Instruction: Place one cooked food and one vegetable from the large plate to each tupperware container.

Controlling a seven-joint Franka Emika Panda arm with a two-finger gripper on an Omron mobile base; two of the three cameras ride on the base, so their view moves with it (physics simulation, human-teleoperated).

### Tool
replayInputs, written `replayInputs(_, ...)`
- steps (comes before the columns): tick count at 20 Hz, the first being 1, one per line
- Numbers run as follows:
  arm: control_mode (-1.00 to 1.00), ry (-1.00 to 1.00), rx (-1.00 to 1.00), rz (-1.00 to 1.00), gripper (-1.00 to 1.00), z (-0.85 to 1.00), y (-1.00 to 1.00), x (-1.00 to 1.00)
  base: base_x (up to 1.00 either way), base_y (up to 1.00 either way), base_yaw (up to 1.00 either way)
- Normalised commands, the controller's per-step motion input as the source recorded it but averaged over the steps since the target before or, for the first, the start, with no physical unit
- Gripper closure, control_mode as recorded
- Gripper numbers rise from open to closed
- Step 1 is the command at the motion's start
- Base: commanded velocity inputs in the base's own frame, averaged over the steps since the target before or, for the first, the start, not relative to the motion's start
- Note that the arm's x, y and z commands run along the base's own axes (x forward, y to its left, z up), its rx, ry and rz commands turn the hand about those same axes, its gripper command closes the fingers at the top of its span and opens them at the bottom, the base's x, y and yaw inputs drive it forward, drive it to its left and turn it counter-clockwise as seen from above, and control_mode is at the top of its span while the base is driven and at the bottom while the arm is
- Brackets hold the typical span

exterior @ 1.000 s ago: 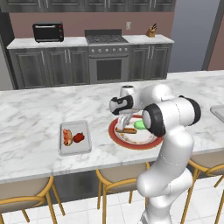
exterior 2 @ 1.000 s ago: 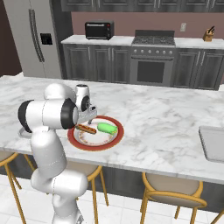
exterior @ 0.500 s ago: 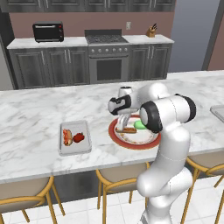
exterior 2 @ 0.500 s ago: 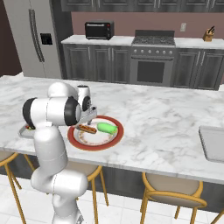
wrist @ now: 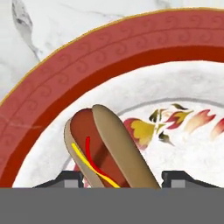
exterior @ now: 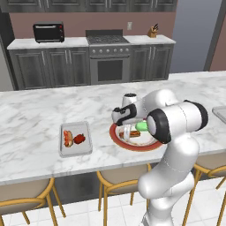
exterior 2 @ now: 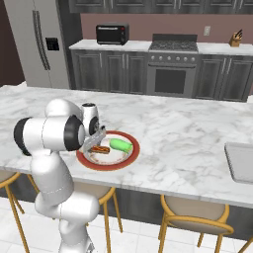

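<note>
The large plate [exterior: 137,148] [exterior 2: 112,166] [wrist: 87,74], red-rimmed, lies on the marble island in front of me. On it are a hot dog [exterior: 133,134] [exterior 2: 101,148] [wrist: 105,148] and a green vegetable [exterior: 142,126] [exterior 2: 120,145]. My gripper [exterior: 126,133] [exterior 2: 94,144] [wrist: 121,179] is low over the plate's left part. It is open, and its fingertips [wrist: 65,179] straddle the hot dog. A tupperware container [exterior: 76,150] to the left holds a hot dog [exterior: 67,137] and a red vegetable [exterior: 80,138]. A second container [exterior 2: 242,165] [exterior: 220,112] sits at the far right.
The marble island's front edge [exterior: 88,170] runs just below the plate, with tan stools [exterior: 119,185] under it. Across the aisle, the back counter carries a toaster oven [exterior: 48,32], a stove [exterior: 108,39] and a knife block [exterior: 153,32].
The hand has come down closer to the plate, over the hot dog. The hot dog has shifted a little; the plate, the other food and the containers have not moved.
</note>
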Motion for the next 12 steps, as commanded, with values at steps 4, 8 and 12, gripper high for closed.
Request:
replayInputs(4,-1.0,0.07,0.0,0.2,1.0,-0.94,-0.03,-0.07,0.0,0.0,0.0)
replayInputs(8,-1.0,0.13,0.0,0.15,1.0,-0.64,-0.13,-0.02,0.0,0.0,0.0)
replayInputs(12,-1.0,0.0,0.0,0.0,1.0,0.64,-0.07,-0.53,0.0,0.0,0.0)
